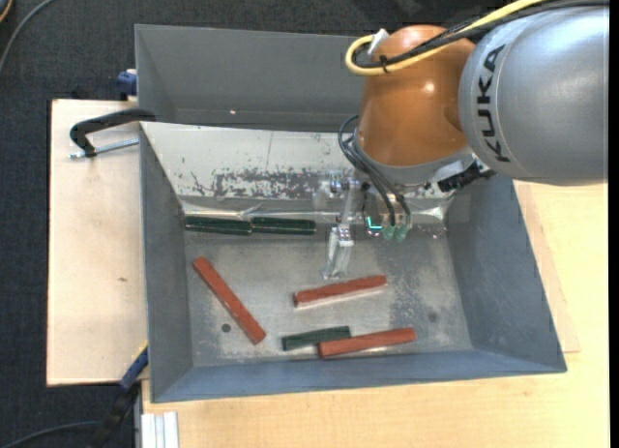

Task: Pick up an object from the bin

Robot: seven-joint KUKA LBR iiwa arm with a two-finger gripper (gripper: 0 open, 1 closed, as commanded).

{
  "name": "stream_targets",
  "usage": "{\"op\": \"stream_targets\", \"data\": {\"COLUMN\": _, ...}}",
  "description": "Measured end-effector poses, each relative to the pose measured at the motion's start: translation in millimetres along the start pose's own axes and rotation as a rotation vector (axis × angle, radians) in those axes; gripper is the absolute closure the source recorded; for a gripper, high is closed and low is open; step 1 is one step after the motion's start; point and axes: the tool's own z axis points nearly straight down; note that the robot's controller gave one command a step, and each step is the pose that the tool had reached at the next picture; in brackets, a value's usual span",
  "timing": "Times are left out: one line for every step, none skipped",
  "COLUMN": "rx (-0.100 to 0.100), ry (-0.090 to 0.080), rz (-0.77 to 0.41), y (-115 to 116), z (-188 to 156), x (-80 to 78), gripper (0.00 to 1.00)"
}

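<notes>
The gripper (pixel 338 264) hangs low over the middle of the bin (pixel 162 243). Its tip is just past the far side of a reddish-brown stick (pixel 340 291) lying flat on the floor (whether they touch, I can't tell, nor how wide the gripper stands). Nothing shows in its grasp. A second reddish stick (pixel 227 299) lies slantwise towards the left wall. A third one (pixel 368 343) lies along the near wall, touching a short dark green stick (pixel 315 340). Two long dark green sticks (pixel 251 225) lie end to end against the far wall.
</notes>
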Motion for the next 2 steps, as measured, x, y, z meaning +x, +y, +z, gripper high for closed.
{"op": "stream_targets", "data": {"rx": 0.002, "ry": 0.000, "rz": -0.150, "y": -63.0, "z": 124.2, "x": 31.0, "gripper": 0.00}}
{"op": "stream_targets", "data": {"rx": 0.000, "ry": -0.008, "rz": -0.152, "y": -60.6, "z": 120.5, "x": 28.7, "gripper": 1.00}}
